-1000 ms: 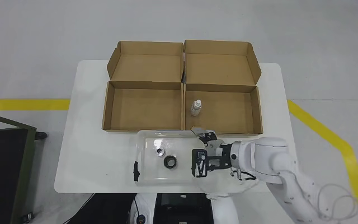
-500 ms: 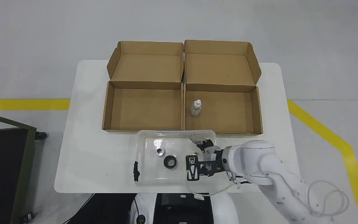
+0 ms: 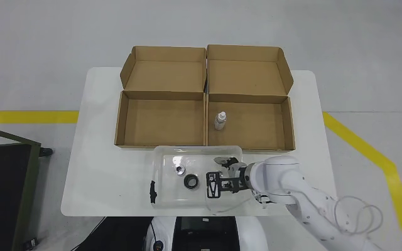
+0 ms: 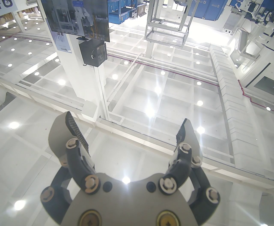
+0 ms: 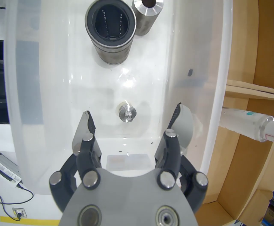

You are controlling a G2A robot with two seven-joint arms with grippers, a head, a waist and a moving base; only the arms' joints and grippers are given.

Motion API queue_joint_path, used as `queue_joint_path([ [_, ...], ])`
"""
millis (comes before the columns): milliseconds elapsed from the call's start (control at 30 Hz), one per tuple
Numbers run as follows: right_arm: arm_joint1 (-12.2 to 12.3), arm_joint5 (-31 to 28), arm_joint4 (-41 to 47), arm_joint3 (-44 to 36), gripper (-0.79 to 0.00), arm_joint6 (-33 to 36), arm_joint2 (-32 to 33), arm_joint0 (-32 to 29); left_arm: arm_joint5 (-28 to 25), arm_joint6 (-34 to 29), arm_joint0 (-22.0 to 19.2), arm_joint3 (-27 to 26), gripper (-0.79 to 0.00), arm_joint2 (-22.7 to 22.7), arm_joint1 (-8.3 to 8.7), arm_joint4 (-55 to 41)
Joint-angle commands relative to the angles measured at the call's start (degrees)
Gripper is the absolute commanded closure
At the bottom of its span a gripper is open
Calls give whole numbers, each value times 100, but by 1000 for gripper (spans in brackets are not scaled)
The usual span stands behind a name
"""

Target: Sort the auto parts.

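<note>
Hovering over the translucent white plastic tray [image 3: 164, 157] on the white table [image 3: 100, 163], my right jaws stand open on either side of a small silver hex-headed stud [image 5: 127, 113], touching nothing. To take it well, I judge I should go straight down, centre it, and close low on its flats, since it looks short and slippery. The black-capped steel bearing cylinder [image 5: 110, 32] and the plain steel sleeve [image 5: 146, 17] stand well apart from it. My left jaws are open too, empty, pointing at the ceiling. I see the stud end-on, so I cannot tell its length, nor which brown cardboard box [image 3: 160, 122] suits it.
</note>
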Motion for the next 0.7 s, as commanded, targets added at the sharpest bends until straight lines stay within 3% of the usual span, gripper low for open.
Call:
queue_joint_path([
  [0, 11, 22, -21, 19, -585, 22, -69, 38, 0, 0, 0, 0, -785, 0, 0, 0],
  [133, 30, 67, -51, 105, -526, 66, -225, 143, 0, 0, 0, 0, -785, 0, 0, 0],
  [300, 49, 142, -125, 186, -388, 142, -412, 286, 0, 0, 0, 0, -785, 0, 0, 0],
  [667, 57, 241, -34, 383, -351, 241, -762, 574, 0, 0, 0, 0, -785, 0, 0, 0],
])
